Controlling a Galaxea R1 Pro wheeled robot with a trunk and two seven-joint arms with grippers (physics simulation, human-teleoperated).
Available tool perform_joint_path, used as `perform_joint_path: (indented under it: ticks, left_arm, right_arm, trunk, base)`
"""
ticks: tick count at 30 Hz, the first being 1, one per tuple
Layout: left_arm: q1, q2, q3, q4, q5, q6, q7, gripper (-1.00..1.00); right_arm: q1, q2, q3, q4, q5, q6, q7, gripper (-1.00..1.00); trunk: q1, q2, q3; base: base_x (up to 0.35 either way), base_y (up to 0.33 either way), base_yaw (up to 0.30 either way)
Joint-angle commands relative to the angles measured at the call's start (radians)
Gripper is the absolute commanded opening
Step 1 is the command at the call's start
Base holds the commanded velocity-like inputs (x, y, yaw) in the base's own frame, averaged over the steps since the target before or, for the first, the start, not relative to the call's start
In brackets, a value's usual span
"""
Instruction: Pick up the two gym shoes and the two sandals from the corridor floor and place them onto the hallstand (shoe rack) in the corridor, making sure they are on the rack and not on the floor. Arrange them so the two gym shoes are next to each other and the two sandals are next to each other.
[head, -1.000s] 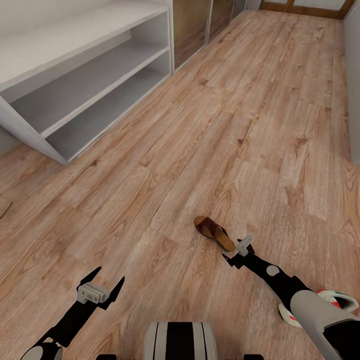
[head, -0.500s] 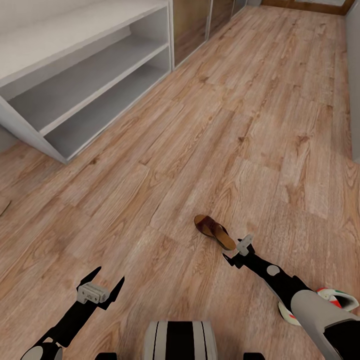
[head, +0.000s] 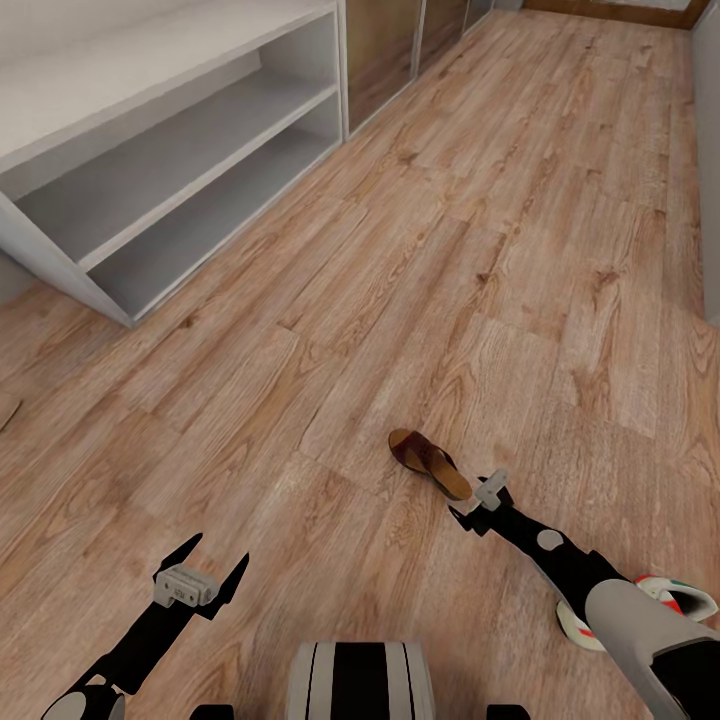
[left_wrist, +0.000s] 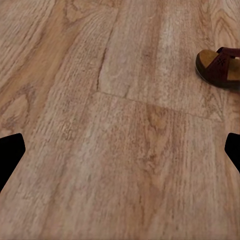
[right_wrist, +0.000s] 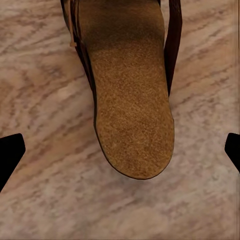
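Floor: wood-grain planks (head: 420, 250) run up the corridor toward 12 o'clock, with the grey rack (head: 150, 120) off at 10 o'clock, both shelves bare.
Sandal: one brown sandal (head: 430, 464) lies flat on the floor just past the middle of the head view, well apart from the rack.
Sandal axis: it runs from about 10 o'clock at the strap end to 4 o'clock at the heel — the tan heel end points back at the right arm.
Right claw: the right gripper (head: 478, 505) hangs just beside the heel, at the sandal's 4 o'clock; its fingers stand apart, nothing between them. In its wrist view the tan footbed sits square between the two dark fingertips (right_wrist: 11, 150), and the sandal's long axis lines up with the way the claw is looking.
Left claw: the left gripper (head: 198, 580) is spread open over bare planks, well apart from the sandal, which lies off at its 2 o'clock.
Nearer arm: the right — by a wide margin.
Gym shoe: one sneaker (head: 660, 605) sits on the floor at 4 o'clock, partly behind the right forearm.
Coming move, as I judge it: a short reach toward 10 o'clock along the sandal's length, then a close across its width.
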Motion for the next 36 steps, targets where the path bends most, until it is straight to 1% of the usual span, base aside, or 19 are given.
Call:
perform_joint_path:
  ticks: [1, 13, 20, 36]
  left_arm:
    - [0.0, 0.0, 0.0, 0.0, 0.0, 0.0, 0.0, 1.0]
    - [0.0, 0.0, 0.0, 0.0, 0.0, 0.0, 0.0, 1.0]
    - [0.0, 0.0, 0.0, 0.0, 0.0, 0.0, 0.0, 1.0]
    - [0.0, 0.0, 0.0, 0.0, 0.0, 0.0, 0.0, 1.0]
  right_arm:
    - [0.0, 0.0, 0.0, 0.0, 0.0, 0.0, 0.0, 1.0]
    - [-0.007, -0.025, -0.001, -0.002, -0.001, 0.0, -0.002, 1.0]
    - [-0.01, -0.031, -0.002, -0.001, -0.002, 0.0, -0.002, 1.0]
    - [-0.01, -0.028, -0.002, -0.001, -0.003, 0.0, -0.003, 1.0]
  trunk:
    - [0.0, 0.0, 0.0]
    - [0.0, 0.0, 0.0]
    - [0.0, 0.0, 0.0]
    - [0.0, 0.0, -0.002]
  base:
    - [0.0, 0.0, 0.0]
    - [0.0, 0.0, 0.0]
    - [0.0, 0.0, 0.0]
    - [0.0, 0.0, 0.0]
